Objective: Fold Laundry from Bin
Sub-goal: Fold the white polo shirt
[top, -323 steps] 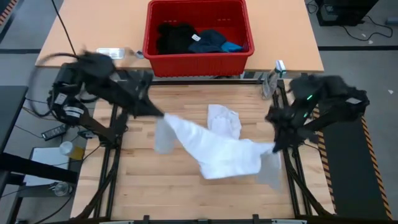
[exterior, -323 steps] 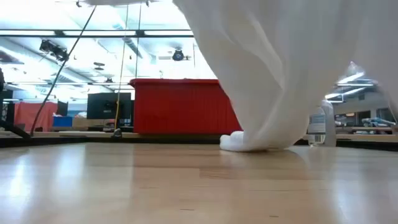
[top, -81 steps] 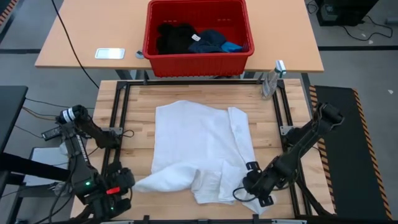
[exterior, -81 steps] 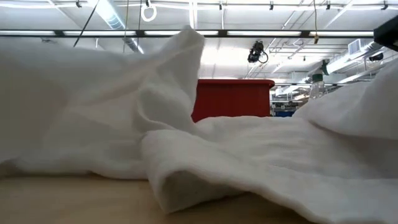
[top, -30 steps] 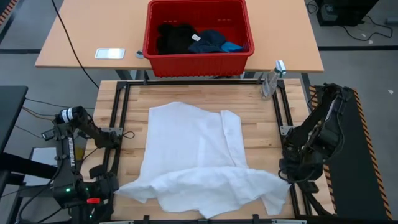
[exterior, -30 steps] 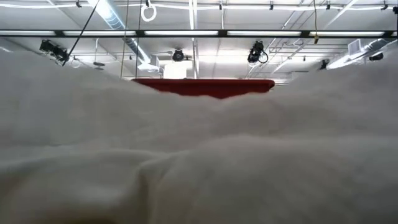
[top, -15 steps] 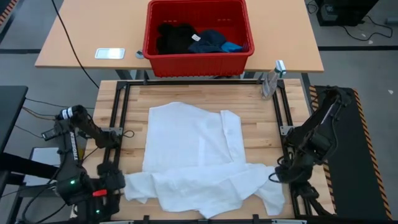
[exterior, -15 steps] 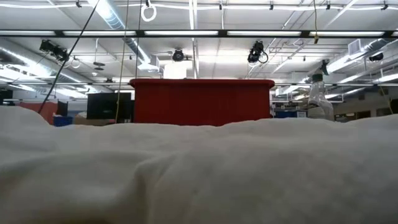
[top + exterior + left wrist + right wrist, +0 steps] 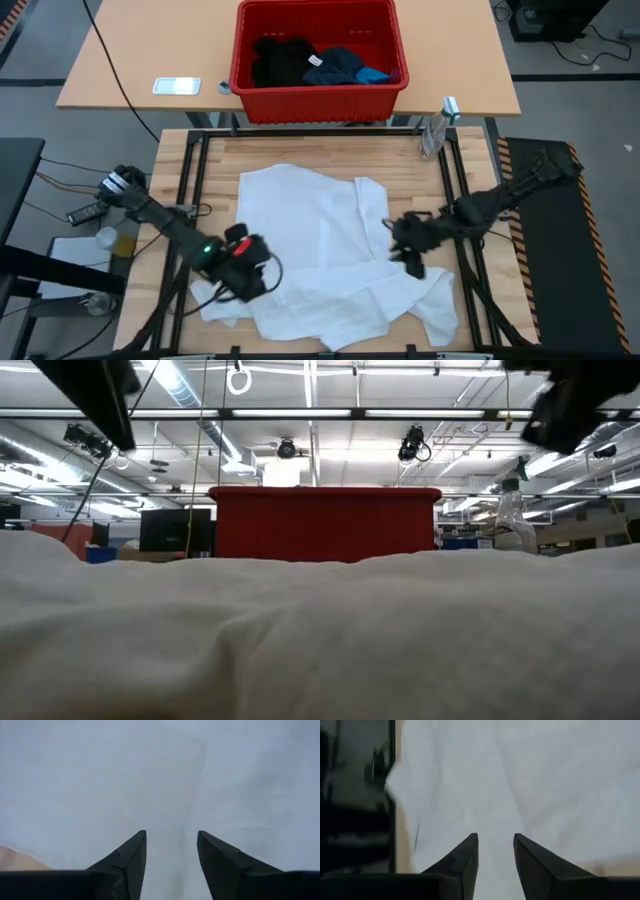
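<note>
Wrist views: both grippers (image 9: 170,845) (image 9: 495,845) parted (empty) over white garment (image 9: 320,240).

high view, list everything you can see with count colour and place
white garment: 1, white, spread on the wooden table, near edge rumpled
bin: 1, red, on the far tan table
black garment: 1, black, in the bin's left part
dark navy garment: 1, navy with a white tag, in the bin's middle
blue garment: 1, bright blue, in the bin beside the navy one
bottle: 1, clear, far right corner of the wooden table
flat device: 1, pale, tan table left of the bin
left gripper: 1, dark, open, over the white garment's left side
right gripper: 1, dark, open, over its right side
</note>
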Motion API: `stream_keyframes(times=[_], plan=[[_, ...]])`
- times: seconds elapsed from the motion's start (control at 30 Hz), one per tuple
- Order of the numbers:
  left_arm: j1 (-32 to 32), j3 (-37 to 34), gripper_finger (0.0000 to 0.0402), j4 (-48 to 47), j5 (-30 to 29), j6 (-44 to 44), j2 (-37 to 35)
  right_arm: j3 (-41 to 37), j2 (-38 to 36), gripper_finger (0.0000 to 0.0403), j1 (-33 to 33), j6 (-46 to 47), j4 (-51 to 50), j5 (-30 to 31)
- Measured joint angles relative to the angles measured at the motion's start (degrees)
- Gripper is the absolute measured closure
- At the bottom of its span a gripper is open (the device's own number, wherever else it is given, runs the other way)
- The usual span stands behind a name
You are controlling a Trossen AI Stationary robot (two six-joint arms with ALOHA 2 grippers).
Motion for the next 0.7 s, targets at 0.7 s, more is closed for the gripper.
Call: stream_keyframes(times=[0.7], plan=[[15.3,-11.3,0.0258,23.6,4.2,13.2,-4.2,1.0,20.1,0.0247,-35.3,-12.1,17.0,10.2]])
